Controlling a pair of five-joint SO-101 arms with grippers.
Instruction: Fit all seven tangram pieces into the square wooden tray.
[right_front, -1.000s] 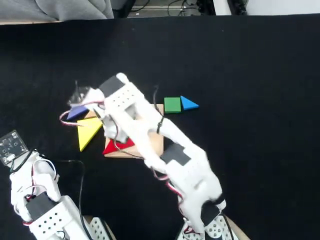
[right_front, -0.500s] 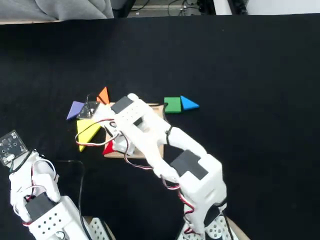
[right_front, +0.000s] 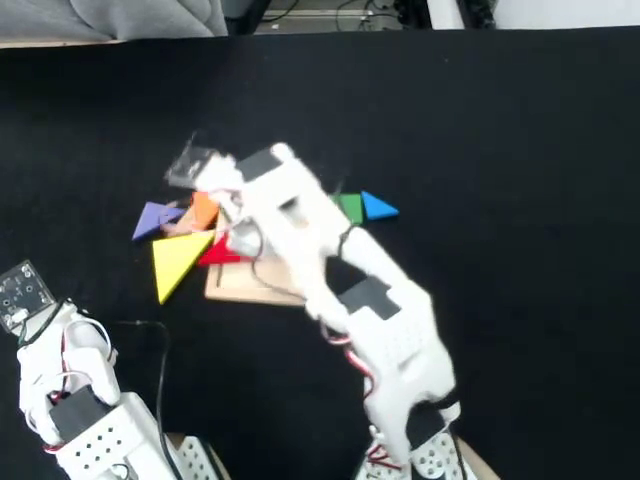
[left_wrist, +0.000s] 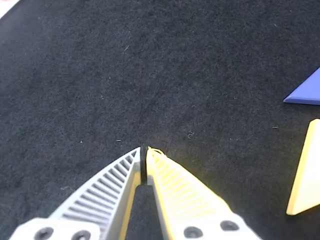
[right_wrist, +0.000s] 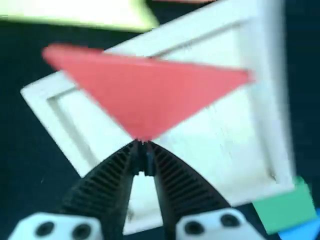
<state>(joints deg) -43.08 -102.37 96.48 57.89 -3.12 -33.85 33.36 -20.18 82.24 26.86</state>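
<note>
My right gripper (right_wrist: 142, 146) is shut on one corner of the red triangle (right_wrist: 145, 95), which hangs over the square wooden tray (right_wrist: 60, 107). From above, the right arm (right_front: 300, 240) lies across the tray (right_front: 245, 288), and the red triangle (right_front: 215, 255) sticks out past the tray's left edge. The yellow triangle (right_front: 178, 260), orange piece (right_front: 203, 211) and purple piece (right_front: 155, 217) lie left of the tray. The green square (right_front: 348, 207) and blue triangle (right_front: 378, 208) sit to its right. My left gripper (left_wrist: 145, 150) is shut with nothing in it, above bare mat near the purple piece (left_wrist: 306, 92) and the yellow triangle (left_wrist: 306, 175).
The left arm (right_front: 65, 385) stays at the front left corner of the black mat (right_front: 500, 150). Grey cloth (right_front: 150, 18) and cables lie beyond the table's far edge. Open mat stretches to the right and behind the pieces.
The right arm swung from the tray's front left toward its back left, carrying the red triangle with it. The orange piece shifted slightly. The left arm kept still.
</note>
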